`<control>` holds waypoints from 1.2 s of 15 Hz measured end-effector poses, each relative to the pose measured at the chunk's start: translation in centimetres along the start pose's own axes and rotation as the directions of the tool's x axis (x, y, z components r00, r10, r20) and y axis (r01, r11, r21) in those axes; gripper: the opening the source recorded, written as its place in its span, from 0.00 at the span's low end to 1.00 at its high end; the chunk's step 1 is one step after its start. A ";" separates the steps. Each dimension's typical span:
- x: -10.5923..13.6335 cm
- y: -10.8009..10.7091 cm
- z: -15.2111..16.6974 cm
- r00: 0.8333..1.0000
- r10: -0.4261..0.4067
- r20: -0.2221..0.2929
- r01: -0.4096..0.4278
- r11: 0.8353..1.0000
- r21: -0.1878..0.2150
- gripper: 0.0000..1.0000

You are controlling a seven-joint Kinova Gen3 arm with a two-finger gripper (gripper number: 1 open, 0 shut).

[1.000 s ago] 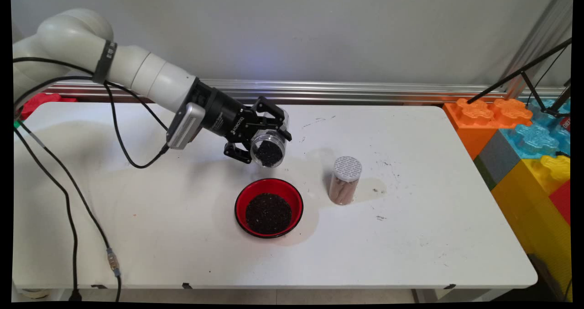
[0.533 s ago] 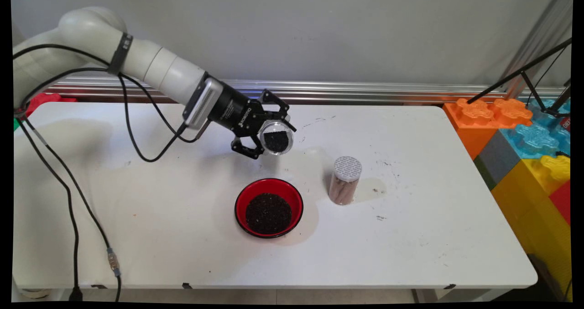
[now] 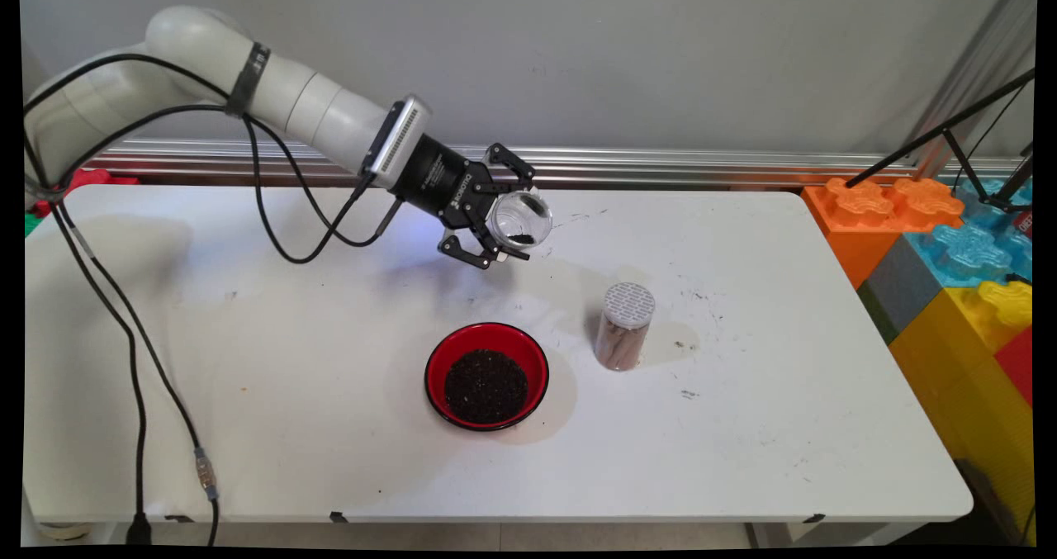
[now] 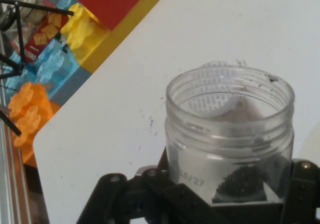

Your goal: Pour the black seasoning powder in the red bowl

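1 hand point(image 3: 504, 230) pinches a clear jar point(image 3: 520, 219) with a heap of black bits, tipped above the surface point(image 3: 743, 427), behind the red bowl point(image 3: 486, 376).

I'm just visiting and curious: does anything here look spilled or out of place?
The gripper holds a clear jar tilted over the table, a heap of dark grains left inside. Small dark specks dot the table beyond the red bowl.

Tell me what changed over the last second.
The gripper, shut on the clear jar, drew back toward the wall, away from above the red bowl. The jar went from lying tipped toward upright; only a little of its dark grains shows now. The bowl and the lidded shaker jar stayed put.
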 end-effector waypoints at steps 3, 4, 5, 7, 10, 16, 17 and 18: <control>-0.6 -0.7 0.3 0.997 -0.074 -0.018 0.074 0.997 0.003 0.00; -0.8 -0.9 0.4 0.995 -0.098 -0.024 0.098 0.995 0.005 0.00; -0.9 -1.1 0.4 0.992 -0.122 -0.030 0.122 0.992 0.009 0.00; -1.2 -1.5 0.5 0.986 -0.164 -0.040 0.165 0.986 0.018 0.00; -1.8 -2.0 0.7 0.974 -0.220 -0.052 0.221 0.975 0.027 0.00; -2.7 -2.0 1.2 0.934 -0.348 -0.080 0.352 0.935 0.042 0.00; -2.8 -1.8 1.3 0.924 -0.373 -0.087 0.378 0.925 0.044 0.00; -3.0 -1.7 1.4 0.912 -0.400 -0.095 0.405 0.913 0.046 0.00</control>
